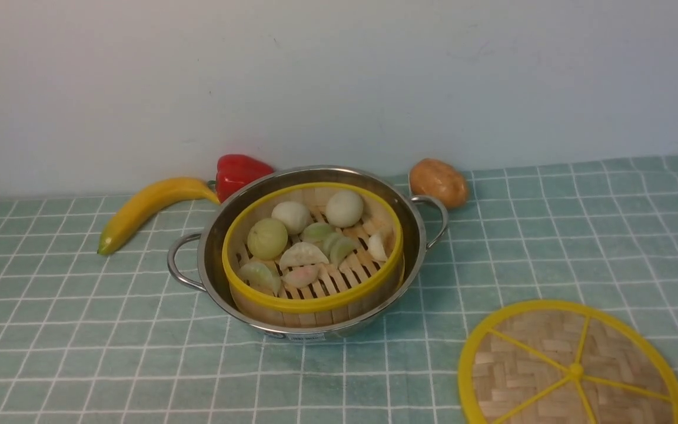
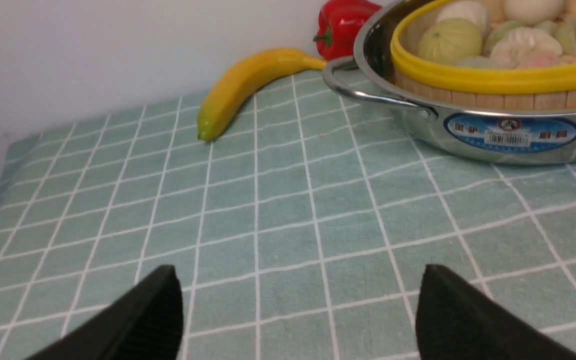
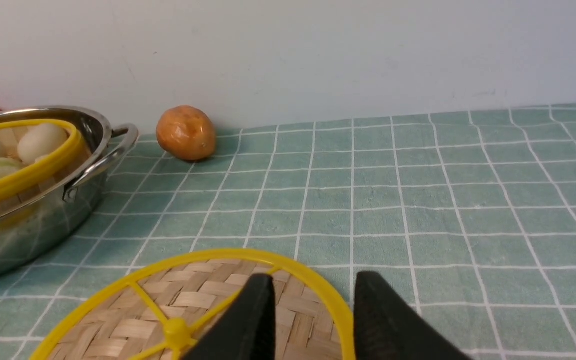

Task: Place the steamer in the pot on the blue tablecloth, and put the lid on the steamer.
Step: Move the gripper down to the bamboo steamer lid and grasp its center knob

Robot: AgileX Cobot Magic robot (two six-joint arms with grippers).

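On blue tablecloth (image 1: 139,353), right of pot (image 1: 315,335) holding steamer (image 1: 315,304), lid (image 1: 527,347) lies flat; likely light, slightly flexible, best pinched at rim; both grippers' jaws apart, empty

One pot (image 1: 315,334), one steamer (image 1: 315,304), one lid (image 1: 527,377), one banana (image 1: 150,205), one red pepper (image 1: 239,175), one potato (image 1: 439,182), one tablecloth (image 1: 139,353).

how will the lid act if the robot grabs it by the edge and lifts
The lid will probably stay fairly stiff, since a yellow rim and spokes brace the woven bamboo. It looks light for its width, being a thin, flat disc. Lifted by one edge, it may well tilt down at the far side, as it is so broad.
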